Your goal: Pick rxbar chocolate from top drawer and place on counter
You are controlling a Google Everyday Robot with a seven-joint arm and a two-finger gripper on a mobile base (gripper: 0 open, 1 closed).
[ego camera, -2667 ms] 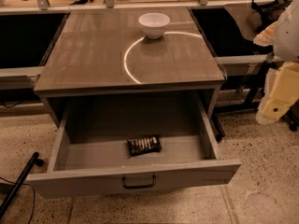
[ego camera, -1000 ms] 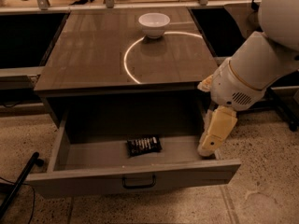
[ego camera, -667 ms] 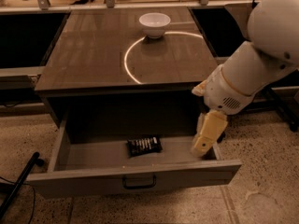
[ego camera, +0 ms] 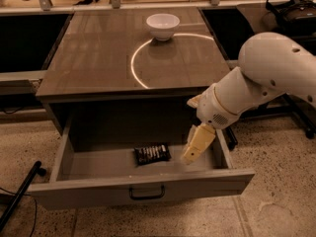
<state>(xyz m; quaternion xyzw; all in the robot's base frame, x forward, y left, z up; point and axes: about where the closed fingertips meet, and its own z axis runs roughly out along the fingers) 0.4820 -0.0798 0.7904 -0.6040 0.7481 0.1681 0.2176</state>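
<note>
The top drawer is pulled open, its black handle at the front. The rxbar chocolate, dark with pale stripes, lies flat on the drawer floor near the middle. My gripper, cream coloured, hangs down from the white arm into the right part of the drawer, a short way right of the bar and not touching it. The counter above is glossy brown-grey with a bright curved arc.
A white bowl stands at the back of the counter on the arc. A black pole lies on the speckled floor at the left. Dark shelving flanks the cabinet on both sides.
The arm has swung in from the right and the gripper has moved left and down into the drawer, closer to the bar. The bar and bowl have not moved.
</note>
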